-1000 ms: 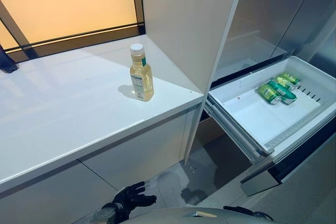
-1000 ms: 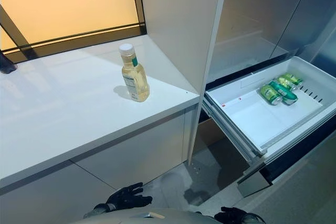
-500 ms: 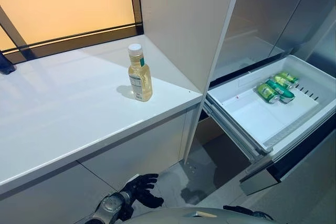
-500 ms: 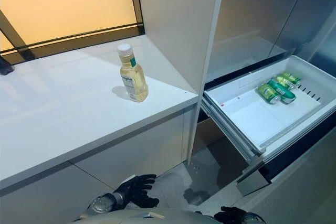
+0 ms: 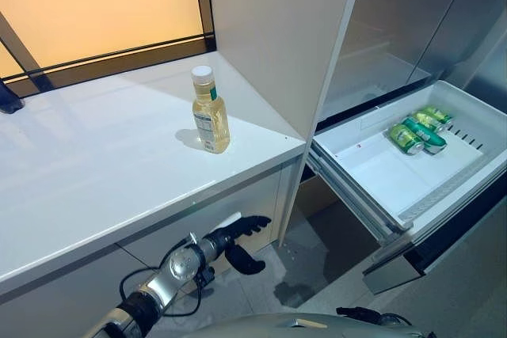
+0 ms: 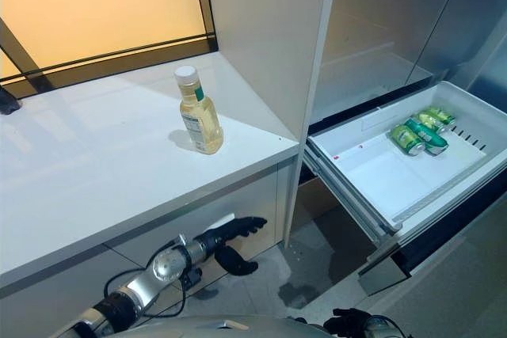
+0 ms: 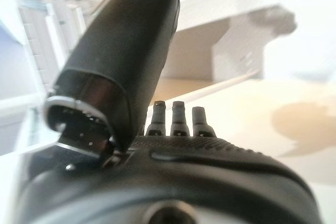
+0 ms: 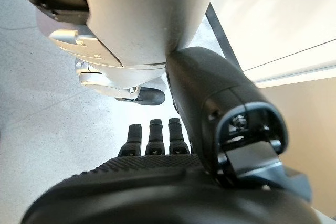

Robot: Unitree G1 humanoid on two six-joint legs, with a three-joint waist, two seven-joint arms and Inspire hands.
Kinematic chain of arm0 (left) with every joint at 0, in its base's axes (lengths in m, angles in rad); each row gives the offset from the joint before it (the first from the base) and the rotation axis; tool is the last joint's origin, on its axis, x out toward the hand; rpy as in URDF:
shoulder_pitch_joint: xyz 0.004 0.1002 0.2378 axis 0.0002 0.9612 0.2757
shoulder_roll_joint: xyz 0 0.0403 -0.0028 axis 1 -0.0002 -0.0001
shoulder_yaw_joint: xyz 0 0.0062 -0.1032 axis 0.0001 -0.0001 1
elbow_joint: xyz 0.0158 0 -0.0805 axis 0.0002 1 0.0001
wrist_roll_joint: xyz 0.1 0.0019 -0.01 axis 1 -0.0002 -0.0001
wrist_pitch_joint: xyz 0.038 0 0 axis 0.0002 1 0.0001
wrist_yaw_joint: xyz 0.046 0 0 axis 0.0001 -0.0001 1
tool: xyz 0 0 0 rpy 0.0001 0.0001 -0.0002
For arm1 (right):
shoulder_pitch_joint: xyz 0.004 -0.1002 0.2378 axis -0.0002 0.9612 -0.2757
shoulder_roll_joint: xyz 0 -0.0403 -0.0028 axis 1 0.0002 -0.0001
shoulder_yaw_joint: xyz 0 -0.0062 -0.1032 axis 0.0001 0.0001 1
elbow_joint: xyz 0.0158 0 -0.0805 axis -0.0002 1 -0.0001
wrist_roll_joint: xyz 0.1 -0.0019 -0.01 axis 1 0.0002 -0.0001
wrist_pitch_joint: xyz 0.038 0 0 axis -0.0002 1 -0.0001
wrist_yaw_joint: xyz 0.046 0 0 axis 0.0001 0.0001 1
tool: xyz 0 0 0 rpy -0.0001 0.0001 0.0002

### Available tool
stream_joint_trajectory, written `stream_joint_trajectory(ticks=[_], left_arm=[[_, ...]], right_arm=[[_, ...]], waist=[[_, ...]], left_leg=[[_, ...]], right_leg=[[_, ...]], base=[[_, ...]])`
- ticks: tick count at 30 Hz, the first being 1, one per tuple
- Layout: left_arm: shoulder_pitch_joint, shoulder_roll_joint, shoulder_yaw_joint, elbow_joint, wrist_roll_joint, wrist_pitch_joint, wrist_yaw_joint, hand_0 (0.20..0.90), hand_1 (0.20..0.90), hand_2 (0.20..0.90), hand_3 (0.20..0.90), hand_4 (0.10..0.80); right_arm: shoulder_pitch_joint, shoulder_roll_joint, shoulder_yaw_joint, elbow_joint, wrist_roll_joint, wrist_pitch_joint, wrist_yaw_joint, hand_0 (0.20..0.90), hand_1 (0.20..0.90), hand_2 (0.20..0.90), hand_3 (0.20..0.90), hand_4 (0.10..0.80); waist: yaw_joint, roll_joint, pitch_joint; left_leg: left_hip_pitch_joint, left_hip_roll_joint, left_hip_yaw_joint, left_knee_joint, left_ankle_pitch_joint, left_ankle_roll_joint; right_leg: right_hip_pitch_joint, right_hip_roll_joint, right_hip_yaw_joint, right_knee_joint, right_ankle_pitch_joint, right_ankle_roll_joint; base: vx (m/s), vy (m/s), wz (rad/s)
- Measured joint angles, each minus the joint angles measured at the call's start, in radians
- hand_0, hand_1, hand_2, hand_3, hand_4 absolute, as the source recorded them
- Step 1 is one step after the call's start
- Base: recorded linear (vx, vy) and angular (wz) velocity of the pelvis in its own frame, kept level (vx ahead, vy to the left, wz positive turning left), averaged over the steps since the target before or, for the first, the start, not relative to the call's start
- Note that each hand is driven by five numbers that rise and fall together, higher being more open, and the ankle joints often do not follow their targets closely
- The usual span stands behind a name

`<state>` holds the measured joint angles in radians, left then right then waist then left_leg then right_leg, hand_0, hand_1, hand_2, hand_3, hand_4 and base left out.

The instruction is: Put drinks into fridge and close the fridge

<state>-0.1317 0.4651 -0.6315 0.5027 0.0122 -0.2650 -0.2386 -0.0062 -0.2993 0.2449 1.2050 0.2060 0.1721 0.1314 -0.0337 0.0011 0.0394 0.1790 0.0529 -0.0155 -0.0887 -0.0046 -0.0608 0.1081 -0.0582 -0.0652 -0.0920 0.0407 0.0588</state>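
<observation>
A bottle (image 5: 210, 111) of yellow drink with a white cap stands upright on the white counter (image 5: 95, 164), near its right end. The fridge's white drawer (image 5: 372, 176) is pulled out at the right, and three green cans (image 5: 418, 131) lie in its far corner. My left hand (image 5: 238, 235) is raised in front of the cabinet below the counter, fingers straight, holding nothing, well below the bottle. My right hand (image 6: 348, 324) shows only at the bottom edge, low by the floor; its wrist view shows straight fingers (image 8: 152, 137) and nothing held.
A tall white panel (image 5: 277, 29) stands between the counter and the fridge. Grey fridge doors (image 5: 420, 21) rise behind the drawer. A lit window (image 5: 95, 13) with dark frame backs the counter. A dark object (image 5: 8, 99) sits at the counter's far left.
My left arm has risen from near the floor to just under the counter's front edge, reaching forward and right. The bottle, cans and drawer have not moved.
</observation>
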Motion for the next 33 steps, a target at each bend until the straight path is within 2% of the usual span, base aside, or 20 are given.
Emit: stream_joint_trajectory(ticks=[4, 6, 10, 12, 19, 25, 30, 33], left_arm=[[-0.044, 0.021, -0.006, -0.064, -0.002, -0.008, -0.012, 0.9, 0.9, 0.9, 0.9, 0.8], [-0.042, 0.029, -0.009, -0.093, -0.001, -0.048, -0.026, 0.9, 0.9, 0.9, 0.9, 0.8], [-0.012, 0.128, 0.003, -0.347, -0.038, -0.082, -0.14, 0.9, 0.9, 0.9, 0.9, 0.8], [-0.004, 0.153, 0.02, -0.432, -0.086, -0.097, -0.185, 0.9, 0.9, 0.9, 0.9, 0.8], [-0.003, 0.165, 0.091, -0.649, -0.345, -0.091, -0.32, 0.9, 0.9, 0.9, 0.9, 0.8], [-0.004, 0.163, 0.123, -0.696, -0.484, -0.083, -0.353, 0.9, 0.9, 0.9, 0.9, 0.8], [-0.01, 0.156, 0.217, -0.744, -0.605, -0.082, -0.358, 0.9, 0.9, 0.9, 0.9, 0.8], [-0.038, 0.144, 0.263, -0.763, -0.626, -0.089, -0.354, 0.9, 0.9, 0.9, 0.9, 0.8]], right_arm=[[-0.004, -0.005, 0.0, 0.0, 0.0, -0.002, -0.009, 0.9, 0.9, 0.9, 0.9, 0.8], [-0.006, -0.007, -0.002, -0.008, 0.0, -0.004, -0.019, 0.9, 0.9, 0.9, 0.9, 0.8], [0.035, -0.012, -0.01, -0.052, 0.0, -0.005, -0.035, 0.9, 0.9, 0.9, 0.9, 0.8], [0.045, -0.012, -0.015, -0.068, 0.0, -0.01, -0.043, 0.9, 0.9, 0.9, 0.9, 0.8], [0.061, -0.015, -0.015, -0.07, 0.0, -0.048, -0.068, 0.9, 0.9, 0.9, 0.9, 0.8], [0.068, -0.014, -0.015, -0.067, 0.002, -0.069, -0.069, 0.9, 0.9, 0.9, 0.9, 0.8], [0.07, -0.014, -0.015, -0.064, 0.01, -0.084, -0.069, 0.9, 0.9, 0.9, 0.9, 0.8], [0.071, -0.015, -0.015, -0.054, 0.011, -0.088, -0.069, 0.9, 0.9, 0.9, 0.9, 0.8]], waist=[[0.004, 0.014, 0.005], [0.004, 0.023, 0.009], [0.006, 0.024, 0.015], [0.008, 0.025, 0.017], [0.01, 0.031, 0.032], [0.011, 0.03, 0.032], [0.015, 0.03, 0.032], [0.03, 0.03, 0.032]], left_leg=[[-0.001, 0.0, -0.002, 0.0, 0.0, 0.0], [-0.003, 0.001, -0.002, 0.0, 0.0, -0.001], [-0.012, 0.0, -0.01, 0.0, 0.004, -0.001], [-0.011, 0.0, -0.013, 0.0, 0.004, -0.001], [-0.016, 0.001, -0.035, -0.004, 0.01, -0.004], [-0.017, 0.0, -0.036, -0.001, 0.01, -0.004], [-0.025, 0.0, -0.043, 0.0, 0.012, -0.004], [-0.025, 0.0, -0.044, 0.0, 0.013, -0.005]], right_leg=[[0.001, 0.0, -0.002, 0.0, 0.0, 0.0], [-0.003, 0.0, -0.002, 0.0, 0.0, 0.0], [-0.006, 0.0, -0.006, 0.0, 0.0, 0.0], [-0.004, -0.001, -0.008, 0.0, 0.0, 0.0], [0.001, -0.001, -0.027, -0.005, -0.001, 0.0], [0.0, -0.001, -0.027, -0.005, -0.001, 0.0], [-0.003, -0.002, -0.031, -0.005, -0.001, 0.0], [-0.003, -0.001, -0.031, -0.005, -0.001, 0.0]], base=[[-0.031, -0.004, 0.01], [-0.033, 0.008, 0.0], [-0.032, 0.01, 0.06], [-0.023, -0.005, 0.05], [-0.021, -0.017, 0.07], [-0.003, -0.005, 0.01], [-0.004, -0.015, 0.03], [0.002, -0.006, 0.01]])
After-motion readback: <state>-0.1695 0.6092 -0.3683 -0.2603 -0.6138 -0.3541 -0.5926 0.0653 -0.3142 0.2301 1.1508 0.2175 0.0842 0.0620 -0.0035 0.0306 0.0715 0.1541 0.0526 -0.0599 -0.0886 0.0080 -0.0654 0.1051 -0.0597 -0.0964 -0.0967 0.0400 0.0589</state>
